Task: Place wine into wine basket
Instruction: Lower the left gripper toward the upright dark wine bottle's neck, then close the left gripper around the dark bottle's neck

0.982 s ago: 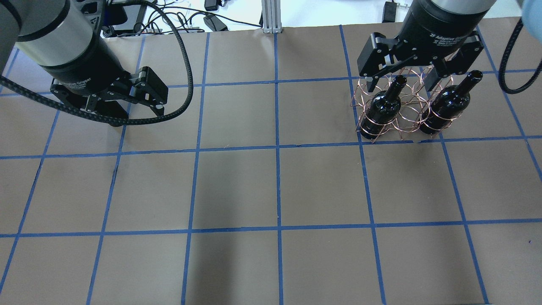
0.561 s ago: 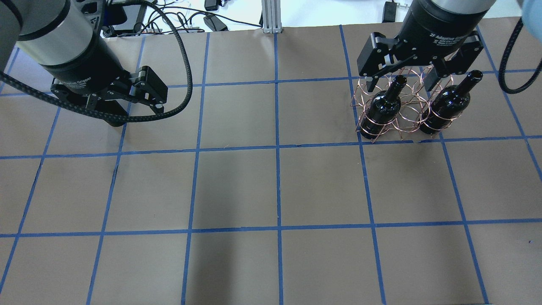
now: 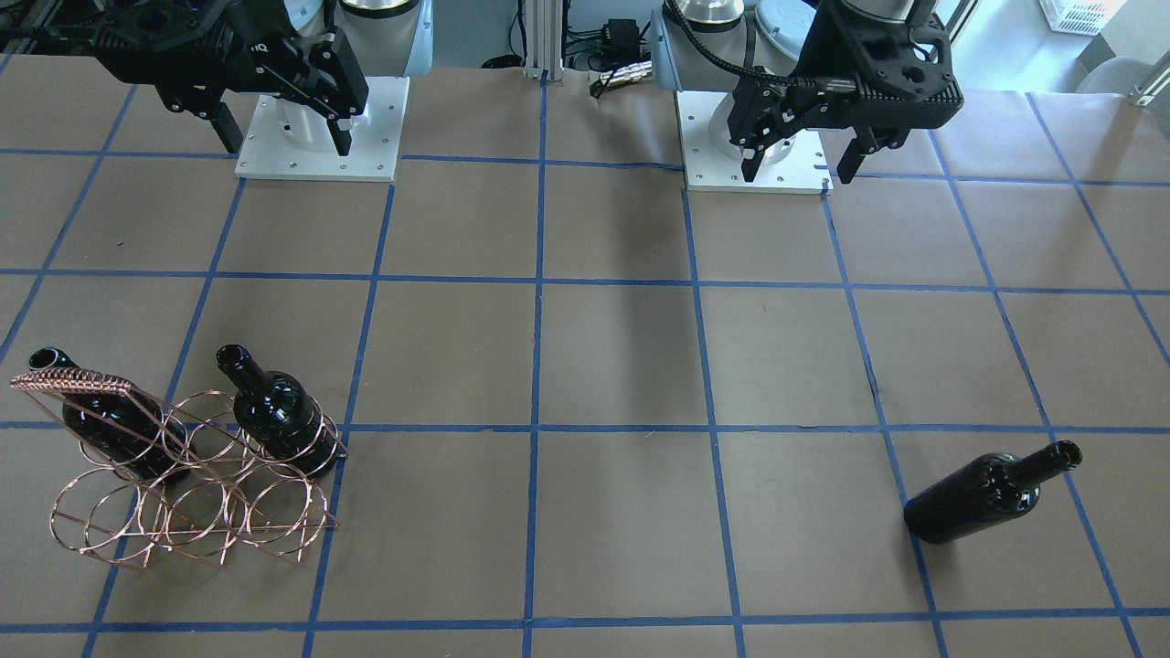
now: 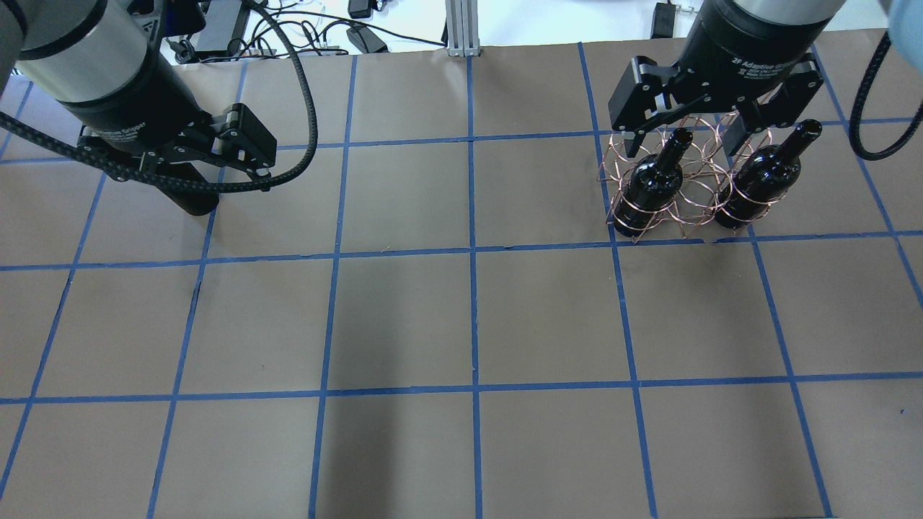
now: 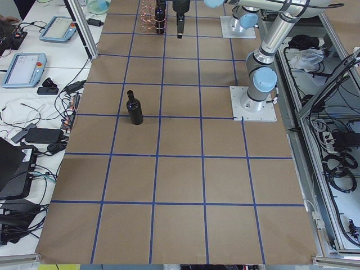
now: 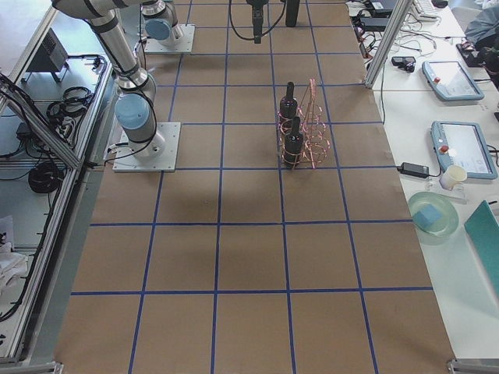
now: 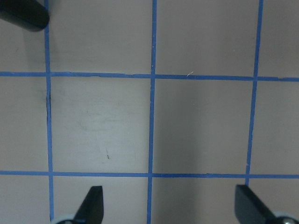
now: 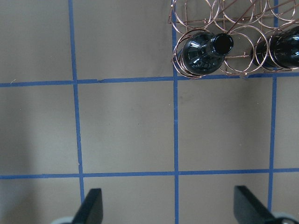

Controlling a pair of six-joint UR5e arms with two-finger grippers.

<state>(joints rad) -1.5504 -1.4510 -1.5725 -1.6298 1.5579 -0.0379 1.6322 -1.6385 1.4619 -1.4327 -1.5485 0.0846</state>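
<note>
One loose wine bottle, near-black and glossy, stands upright on the table on my left side. It also shows in the exterior left view and half hidden under my left arm in the overhead view. My left gripper is open and empty, high above the table. The bottle sits at the top left corner of the left wrist view. The copper wire wine basket holds two bottles. My right gripper hangs open and empty high over the table, on my side of the basket.
The table is brown paper with a blue tape grid. The two arm base plates sit at the robot's edge. Cables and a metal post lie beyond the far edge.
My left gripper has shifted a little left and toward the far edge in the overhead view. The right gripper, basket and bottles have not moved.
</note>
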